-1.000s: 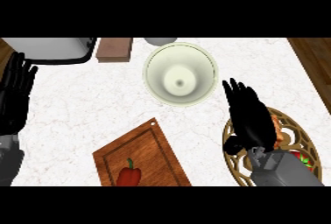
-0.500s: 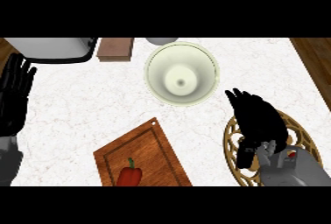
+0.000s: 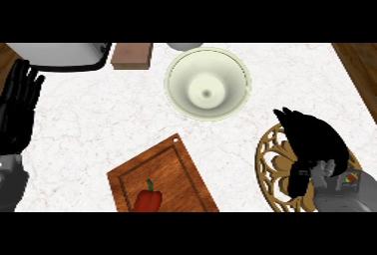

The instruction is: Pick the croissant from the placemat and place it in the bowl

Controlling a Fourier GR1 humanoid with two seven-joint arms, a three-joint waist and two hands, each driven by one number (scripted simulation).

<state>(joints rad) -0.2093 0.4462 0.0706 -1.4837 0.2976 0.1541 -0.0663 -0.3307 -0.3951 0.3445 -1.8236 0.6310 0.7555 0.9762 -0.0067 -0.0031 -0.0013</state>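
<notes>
Marble counter [image 3: 95, 129]: right hand [image 3: 313, 142] sits low over the gold placemat [image 3: 269, 159], likely to take the croissant hidden beneath it, grasp impossible to tell; bowl [image 3: 221, 74] ahead-left; left hand [image 3: 18, 107] rests open far left.

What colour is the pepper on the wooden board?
The pepper is red with a green stem; head view.

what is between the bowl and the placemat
Nothing: in the head view only bare white counter lies between the bowl and the placemat.
</notes>
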